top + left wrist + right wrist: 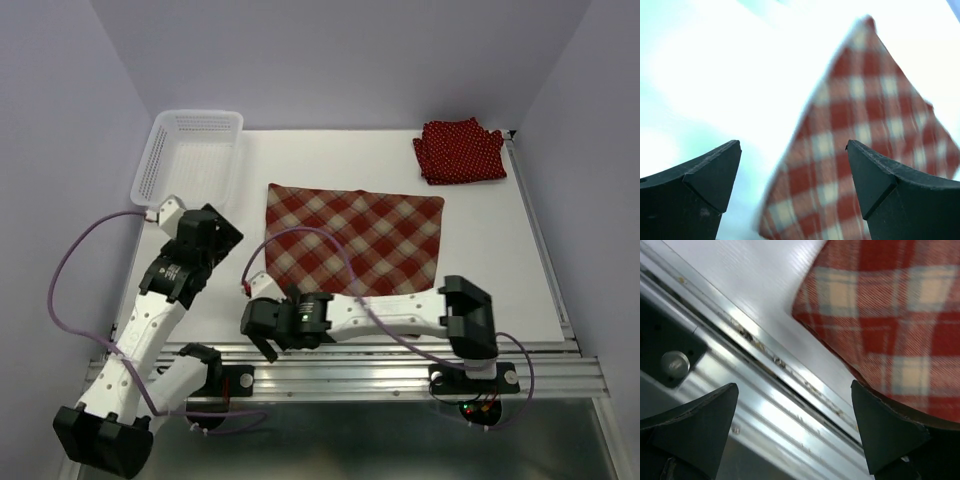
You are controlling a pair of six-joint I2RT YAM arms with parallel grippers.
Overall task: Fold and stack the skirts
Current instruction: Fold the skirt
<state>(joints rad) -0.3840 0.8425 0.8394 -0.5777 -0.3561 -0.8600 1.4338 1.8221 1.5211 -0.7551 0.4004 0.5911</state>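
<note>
Desk (495, 255): white top, and from overhead I saw it carrying all the cloth.
Rail (380, 365): aluminium, running along the desk's near edge, right under my right wrist camera.
Plaid skirt (352, 240): there it was, red-and-cream, spread flat mid-desk and reaching almost to the near edge. Its near-left corner lay just beside the rail.
Basket (150, 165): white lattice, at the far-left corner, near the plaid but not touching it.
Polka-dot pile (460, 150): dark red, folded, at the far-right corner, well apart from the plaid. I couldn't tell how many layers.
Left gripper (792, 145): jaws spread wide with nothing between them. I had it off the plaid's left edge, facing the cloth.
Right gripper (794, 385): jaws spread wide too, pinching nothing. It sat low over the near edge, by the plaid's near-left corner.
</note>
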